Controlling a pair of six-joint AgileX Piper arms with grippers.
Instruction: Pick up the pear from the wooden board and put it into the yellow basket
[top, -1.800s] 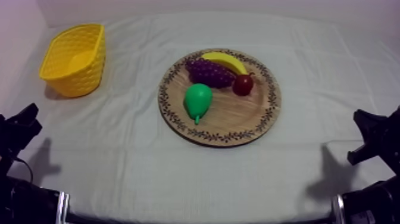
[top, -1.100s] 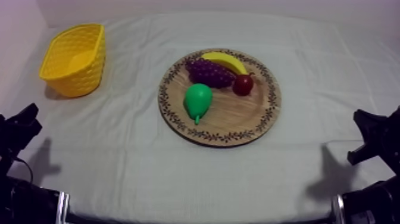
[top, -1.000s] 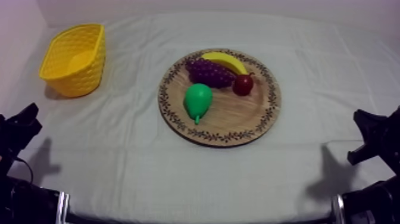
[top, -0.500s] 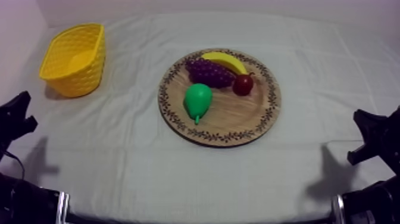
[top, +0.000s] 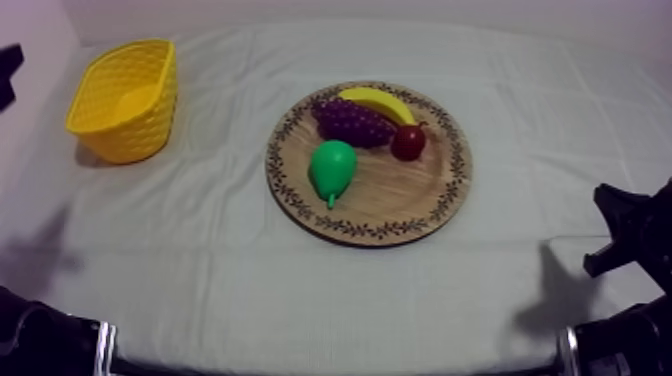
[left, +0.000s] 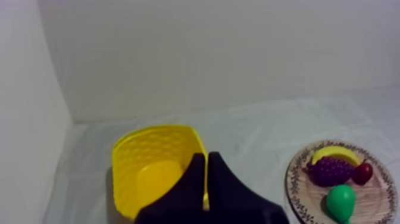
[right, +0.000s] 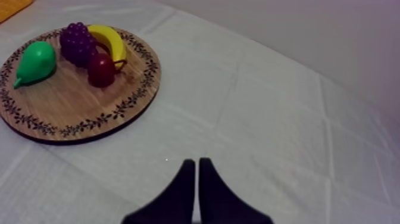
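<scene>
Now board (top: 400, 203) holds pear (top: 332, 168), grapes (top: 350, 122), banana (top: 378, 102), small red fruit (top: 407, 143); yellow basket (top: 132, 138) apart; jaws both narrow.

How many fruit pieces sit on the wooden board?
4 on the board: pear at left, grapes behind it, banana along the far rim, small red fruit right of the grapes. None looks hidden.

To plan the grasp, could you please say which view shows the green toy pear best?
The top view: the green toy pear shows whole from above. The right wrist view shows it obliquely; the left wrist view, farther off.
</scene>
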